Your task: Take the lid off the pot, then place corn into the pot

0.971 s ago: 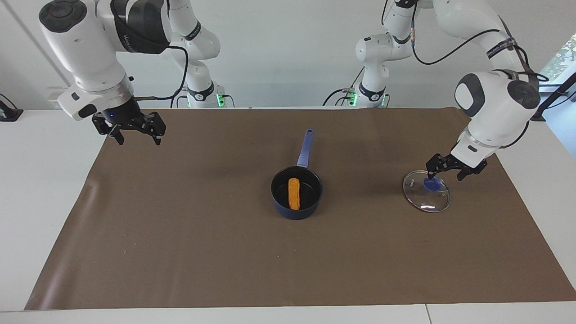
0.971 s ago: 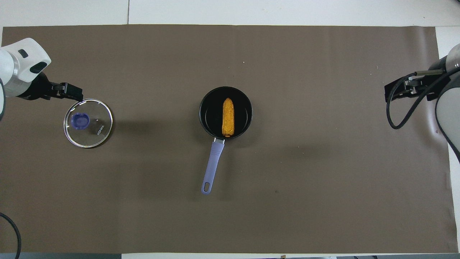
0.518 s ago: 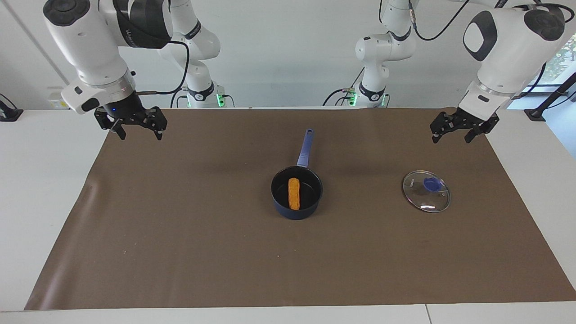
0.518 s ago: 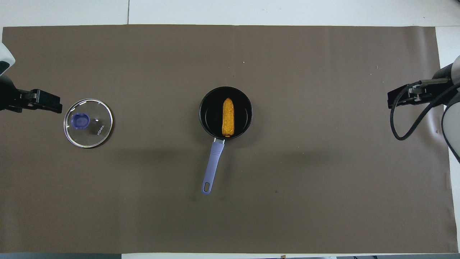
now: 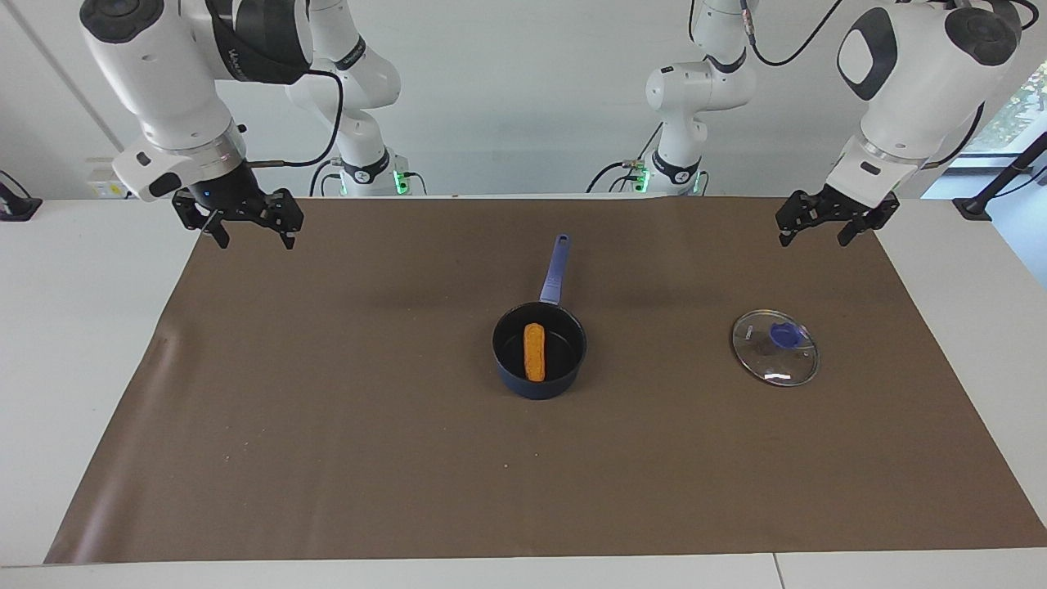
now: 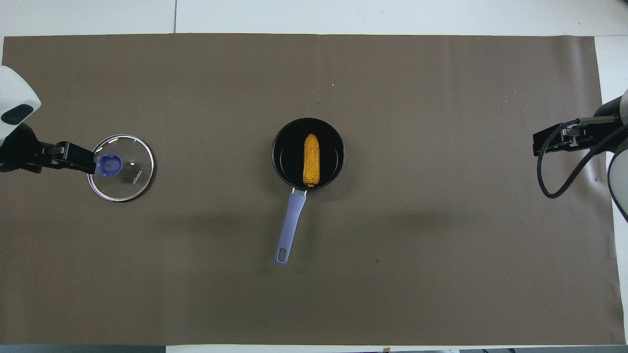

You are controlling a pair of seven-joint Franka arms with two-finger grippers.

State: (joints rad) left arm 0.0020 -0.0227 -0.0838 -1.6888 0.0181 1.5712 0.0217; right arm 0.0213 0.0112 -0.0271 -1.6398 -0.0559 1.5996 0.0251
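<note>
Arm shells: glossy white, rounded segments on both arms.
Joint caps: dark grey to black round discs and bands at the joints.
Lettering: small pale print on the black band of the right arm; not legible.
Wrist rings: bare silver metal collar above each gripper.
Wrist blocks: white housing with a dark oval inset on each arm.
Left gripper (image 5: 825, 224): black, two short fingers, linkage bars at the sides.
Right gripper (image 5: 245, 230): black, same build, small blue light on its body.
Cables: black, looping from the upper arms down to the wrists.
Bases: white pedestals with black rings and green lights.
</note>
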